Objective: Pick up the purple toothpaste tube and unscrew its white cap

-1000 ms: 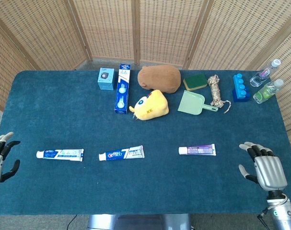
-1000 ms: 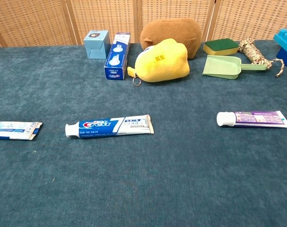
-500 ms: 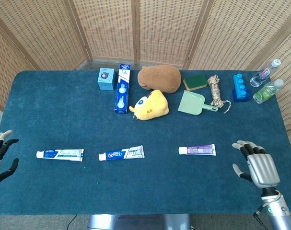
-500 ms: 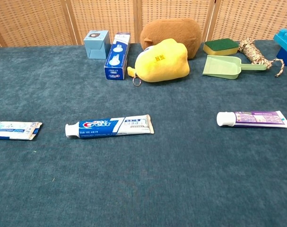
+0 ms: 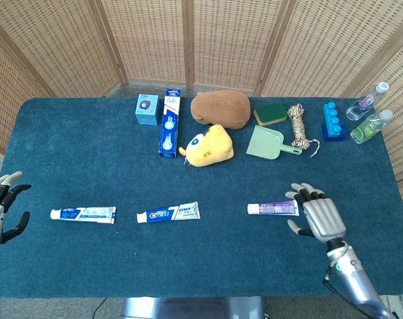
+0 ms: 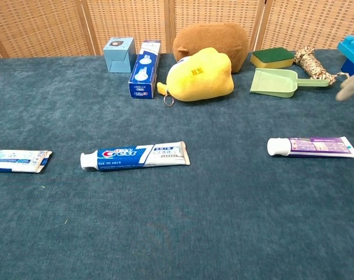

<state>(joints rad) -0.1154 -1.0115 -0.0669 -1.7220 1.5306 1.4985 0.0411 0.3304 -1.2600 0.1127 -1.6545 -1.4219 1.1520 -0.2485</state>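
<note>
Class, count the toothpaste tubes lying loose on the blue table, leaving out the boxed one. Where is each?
3, in a row along the near side: a blue and white tube farthest left, the Crest tube in the middle, and the purple toothpaste tube farthest right, beside the right hand. None looks hidden.

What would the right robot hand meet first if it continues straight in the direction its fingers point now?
Probably nothing close: the right robot hand points up the table, just past the purple toothpaste tube; the green dustpan lies roughly ahead.

"Crest" logo on the middle blue-and-white toothpaste tube (image 6: 135,156), other packaging print too small to read
</note>
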